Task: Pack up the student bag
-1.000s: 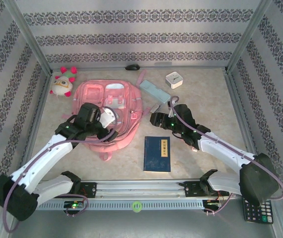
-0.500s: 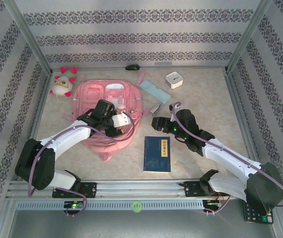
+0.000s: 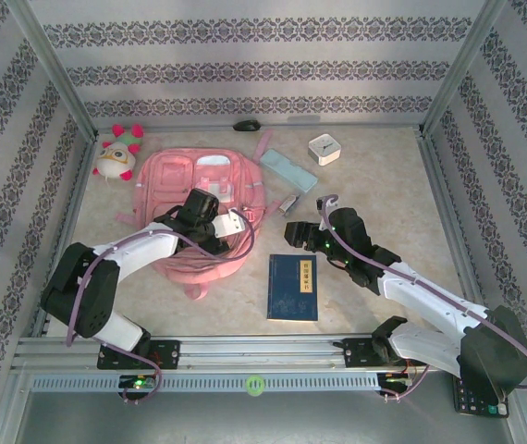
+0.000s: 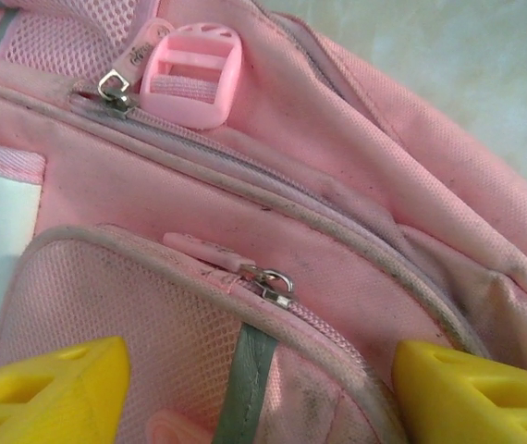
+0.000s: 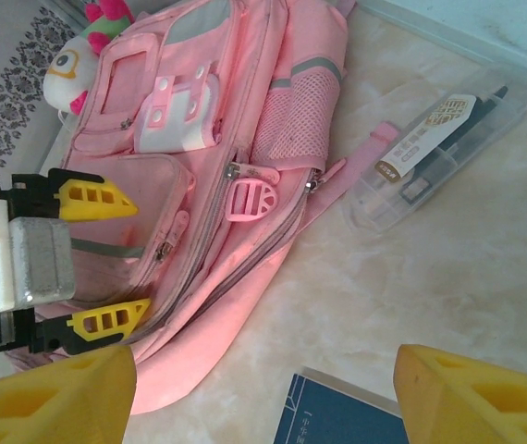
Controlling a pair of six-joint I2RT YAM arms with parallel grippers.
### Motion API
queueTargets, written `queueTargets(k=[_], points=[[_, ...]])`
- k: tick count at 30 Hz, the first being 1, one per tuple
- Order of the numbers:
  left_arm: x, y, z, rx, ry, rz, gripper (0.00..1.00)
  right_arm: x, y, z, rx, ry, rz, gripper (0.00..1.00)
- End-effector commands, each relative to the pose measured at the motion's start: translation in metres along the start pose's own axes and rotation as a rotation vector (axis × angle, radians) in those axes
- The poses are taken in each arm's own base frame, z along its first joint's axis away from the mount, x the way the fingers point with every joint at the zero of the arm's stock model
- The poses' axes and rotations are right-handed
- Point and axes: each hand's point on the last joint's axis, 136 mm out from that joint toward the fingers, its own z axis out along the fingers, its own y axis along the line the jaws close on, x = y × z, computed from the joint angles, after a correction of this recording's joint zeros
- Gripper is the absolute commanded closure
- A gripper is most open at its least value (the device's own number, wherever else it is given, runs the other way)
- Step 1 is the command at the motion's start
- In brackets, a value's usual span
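Jaws apart, the left claw (image 4: 263, 398) hangs over a zipper pull (image 4: 277, 282) on the student bag (image 3: 166, 176). The right claw (image 5: 263, 388), also apart, hovers beside it. Closing off-centre may pinch only fabric.

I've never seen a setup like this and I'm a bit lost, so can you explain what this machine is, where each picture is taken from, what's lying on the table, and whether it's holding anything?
These are two robot arms bolted at the near edge of a table. Each ends in a two-finger gripper with yellow fingers. The wide picture comes from a fixed camera above and behind the arms. The other two come from a camera on each wrist, looking out past that arm's own fingers.

On the table lie a pink backpack, a blue book, a plush toy, a clear pencil case and a small white box. A calculator sits at the near right corner.

The left gripper is over the backpack's front pocket. The right gripper is beside the bag. Both are open and hold nothing.
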Motion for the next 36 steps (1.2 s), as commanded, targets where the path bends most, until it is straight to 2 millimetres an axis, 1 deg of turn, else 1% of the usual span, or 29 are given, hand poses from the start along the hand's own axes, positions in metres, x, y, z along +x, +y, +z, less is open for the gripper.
queueTargets(k=[1, 2, 3, 4, 5, 6, 9, 10, 12, 14, 16, 18, 21, 23, 28, 32, 34, 36], points=[[0.014, 0.006, 0.008, -0.052, 0.052, -0.026, 0.38, 0.005, 0.002, 0.002, -0.012, 0.006, -0.019, 0.25], [0.012, 0.007, 0.006, -0.052, 0.039, -0.036, 0.52, 0.006, 0.002, 0.004, -0.014, 0.013, -0.01, 0.25], [0.007, 0.006, 0.001, -0.044, 0.016, -0.042, 0.72, 0.008, 0.001, 0.006, -0.019, 0.021, -0.003, 0.25], [0.0, 0.004, -0.006, -0.03, -0.011, -0.046, 0.85, 0.009, -0.001, 0.007, -0.017, 0.03, 0.0, 0.25], [-0.008, 0.004, -0.015, -0.017, -0.049, -0.06, 0.94, 0.01, -0.003, 0.009, -0.018, 0.041, -0.002, 0.25], [-0.017, 0.005, -0.026, -0.007, -0.095, -0.08, 0.99, 0.011, -0.006, 0.011, -0.022, 0.055, -0.003, 0.25], [-0.042, 0.011, -0.063, 0.028, -0.254, -0.15, 1.0, 0.01, -0.014, 0.018, -0.029, 0.092, -0.013, 0.26], [-0.046, 0.013, -0.073, 0.033, -0.294, -0.172, 1.0, 0.01, -0.015, 0.021, -0.036, 0.103, -0.022, 0.27], [-0.053, 0.021, -0.095, 0.036, -0.377, -0.212, 1.0, 0.009, -0.014, 0.029, -0.061, 0.13, -0.095, 0.27], [-0.055, 0.029, -0.112, 0.028, -0.424, -0.234, 1.0, 0.008, -0.012, 0.037, -0.091, 0.158, -0.181, 0.27], [-0.057, 0.036, -0.126, 0.026, -0.466, -0.251, 1.0, 0.009, -0.01, 0.047, -0.124, 0.188, -0.272, 0.3], [-0.058, 0.046, -0.143, 0.027, -0.528, -0.292, 1.0, 0.011, -0.003, 0.055, -0.188, 0.218, -0.393, 0.32], [-0.061, 0.059, -0.162, 0.019, -0.608, -0.328, 1.0, 0.007, 0.005, 0.066, -0.243, 0.229, -0.526, 0.34], [-0.062, 0.065, -0.167, 0.017, -0.636, -0.334, 1.0, 0.008, 0.006, 0.076, -0.261, 0.224, -0.566, 0.34], [-0.065, 0.072, -0.174, 0.041, -0.662, -0.329, 1.0, 0.014, 0.004, 0.097, -0.277, 0.206, -0.581, 0.34], [-0.067, 0.072, -0.179, 0.06, -0.675, -0.311, 1.0, 0.014, 0.003, 0.112, -0.283, 0.186, -0.626, 0.35], [-0.066, 0.071, -0.18, 0.071, -0.677, -0.301, 1.0, 0.011, 0.001, 0.12, -0.272, 0.178, -0.638, 0.35], [-0.066, 0.068, -0.181, 0.082, -0.672, -0.296, 1.0, 0.008, 0.003, 0.126, -0.283, 0.162, -0.654, 0.35]])
